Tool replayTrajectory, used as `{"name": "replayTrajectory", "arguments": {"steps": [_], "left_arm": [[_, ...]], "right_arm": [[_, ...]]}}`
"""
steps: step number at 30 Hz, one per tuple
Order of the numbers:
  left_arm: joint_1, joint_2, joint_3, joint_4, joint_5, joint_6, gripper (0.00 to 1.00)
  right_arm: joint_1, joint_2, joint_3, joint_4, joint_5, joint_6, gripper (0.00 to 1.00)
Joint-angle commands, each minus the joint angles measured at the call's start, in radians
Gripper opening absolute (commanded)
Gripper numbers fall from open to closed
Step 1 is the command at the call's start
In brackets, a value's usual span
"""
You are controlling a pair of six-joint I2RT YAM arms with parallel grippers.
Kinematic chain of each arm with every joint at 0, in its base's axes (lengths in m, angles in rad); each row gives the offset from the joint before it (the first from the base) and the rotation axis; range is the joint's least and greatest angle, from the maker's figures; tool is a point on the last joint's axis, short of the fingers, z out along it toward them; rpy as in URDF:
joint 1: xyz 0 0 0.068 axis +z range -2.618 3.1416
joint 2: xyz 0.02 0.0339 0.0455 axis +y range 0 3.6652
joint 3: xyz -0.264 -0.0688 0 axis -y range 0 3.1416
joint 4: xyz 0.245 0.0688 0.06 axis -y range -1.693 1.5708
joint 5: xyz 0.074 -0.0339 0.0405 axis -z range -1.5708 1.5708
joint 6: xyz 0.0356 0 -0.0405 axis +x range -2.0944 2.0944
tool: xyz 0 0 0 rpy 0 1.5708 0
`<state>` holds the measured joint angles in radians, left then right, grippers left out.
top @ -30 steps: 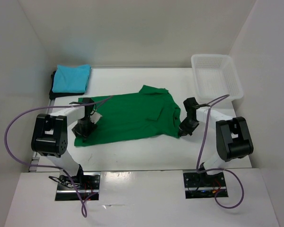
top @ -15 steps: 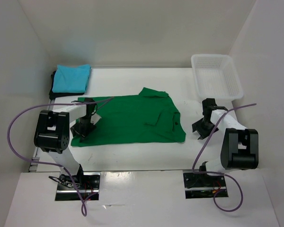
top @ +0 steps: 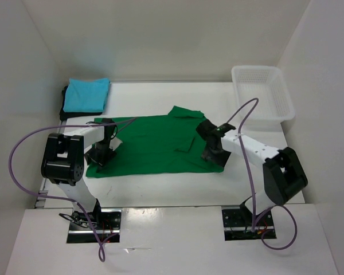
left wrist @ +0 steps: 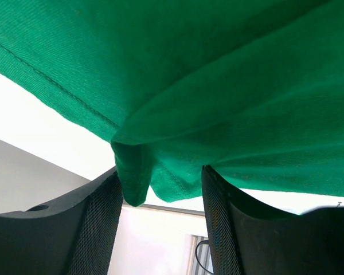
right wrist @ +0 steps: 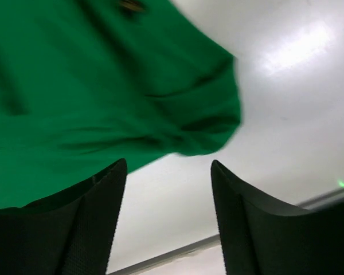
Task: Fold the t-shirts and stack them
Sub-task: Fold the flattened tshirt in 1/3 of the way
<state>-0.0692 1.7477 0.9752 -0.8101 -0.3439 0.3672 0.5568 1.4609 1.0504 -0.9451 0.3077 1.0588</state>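
Turquoise shirt (top: 87, 94) lies folded atop the black one (top: 65, 103); green shirt (top: 155, 143) remains spread, left end effector (top: 98, 156) open over its hem, right end effector (top: 211, 153) wide, empty

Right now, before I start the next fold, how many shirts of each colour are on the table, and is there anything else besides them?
Green t-shirt: 1, spread flat
Turquoise t-shirt: 1, folded
Black t-shirt: 1, only an edge showing under the turquoise one
White mesh basket: 1
Total: 4 things, 3 of them shirts
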Motion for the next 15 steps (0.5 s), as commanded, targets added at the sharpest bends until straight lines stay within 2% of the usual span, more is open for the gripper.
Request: {"name": "replayTrajectory", "arguments": {"steps": [1, 4, 5, 7, 8, 11, 15], "left_arm": [[0.012, 0.035, -0.038, 0.109, 0.056, -0.02, 0.63], [0.012, 0.026, -0.047, 0.109, 0.046, -0.02, 0.63], [0.012, 0.016, -0.047, 0.109, 0.046, -0.02, 0.64], [0.012, 0.016, -0.047, 0.109, 0.046, -0.02, 0.64], [0.012, 0.007, -0.047, 0.109, 0.046, -0.02, 0.65], [0.012, -0.003, -0.047, 0.109, 0.036, -0.02, 0.65], [0.012, -0.013, -0.047, 0.1, 0.036, -0.02, 0.67]], "right_arm": [[-0.006, 0.044, -0.068, -0.107, 0.036, 0.059, 0.64], [-0.069, 0.044, -0.101, -0.031, 0.025, 0.049, 0.37], [-0.083, 0.056, -0.113, 0.001, 0.013, 0.049, 0.23], [-0.112, 0.099, -0.122, 0.049, -0.004, 0.02, 0.14], [-0.124, 0.111, -0.134, 0.06, -0.018, 0.007, 0.07], [-0.184, 0.134, -0.159, 0.088, -0.018, -0.002, 0.01], [-0.231, 0.11, -0.138, 0.08, -0.004, -0.002, 0.01]]}}
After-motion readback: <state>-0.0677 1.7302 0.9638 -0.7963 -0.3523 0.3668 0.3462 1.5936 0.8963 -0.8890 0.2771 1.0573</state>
